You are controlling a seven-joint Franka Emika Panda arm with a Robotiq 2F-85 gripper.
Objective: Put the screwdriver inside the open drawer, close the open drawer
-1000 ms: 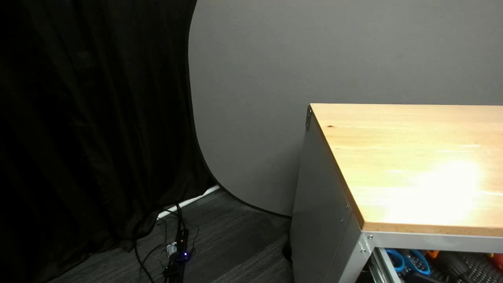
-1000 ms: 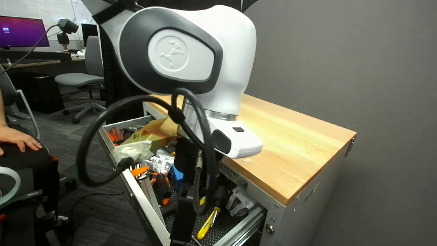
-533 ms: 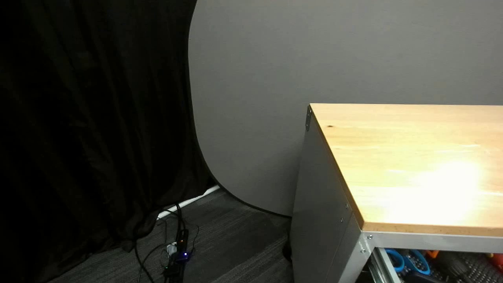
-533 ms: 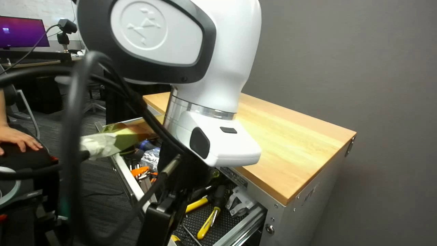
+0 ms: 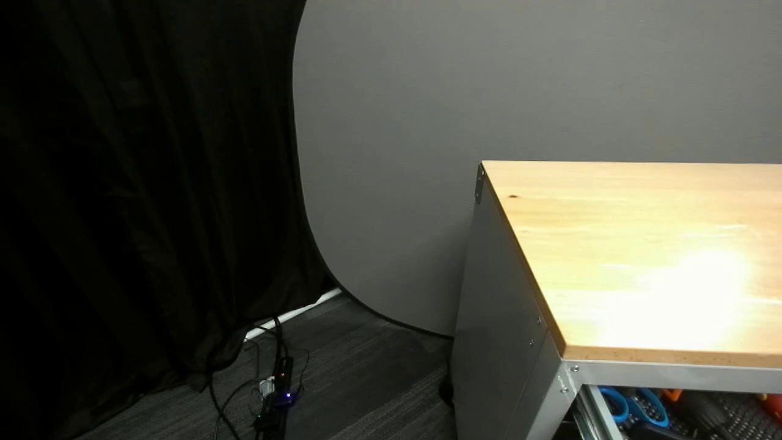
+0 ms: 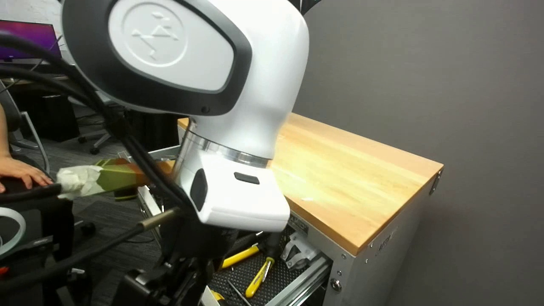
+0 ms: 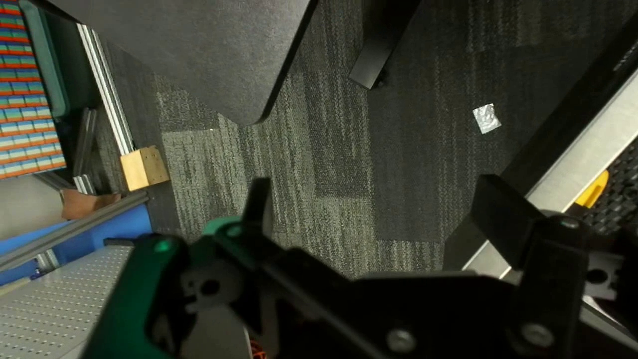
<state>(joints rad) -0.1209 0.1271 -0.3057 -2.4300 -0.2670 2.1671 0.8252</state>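
The open drawer [image 6: 299, 280] is pulled out of the grey cabinet under its wooden top and holds several tools. A yellow-handled tool [image 6: 257, 282] lies on its black mat, with another yellow handle [image 6: 240, 257] behind it. I cannot tell which tool is the screwdriver. In an exterior view only the drawer's rail [image 5: 597, 418] and a few contents show at the lower right. In the wrist view my gripper [image 7: 380, 209] is open with nothing between its fingers. It points at the carpet, and the drawer's pale front rim [image 7: 583, 154] passes behind the right finger.
The wooden cabinet top [image 6: 335, 182] is beyond the arm. A person's hand [image 6: 25, 172] rests at the left. Black cables and a taped yellow-green bundle [image 6: 119, 176] hang from the arm. In the wrist view a dark grey panel [image 7: 214, 55] stands above the floor.
The arm and wrist have moved left in an exterior view, outward from the cabinet, and tilted. The cables swung left. Fewer tools in the drawer show. The drawer has not visibly moved.
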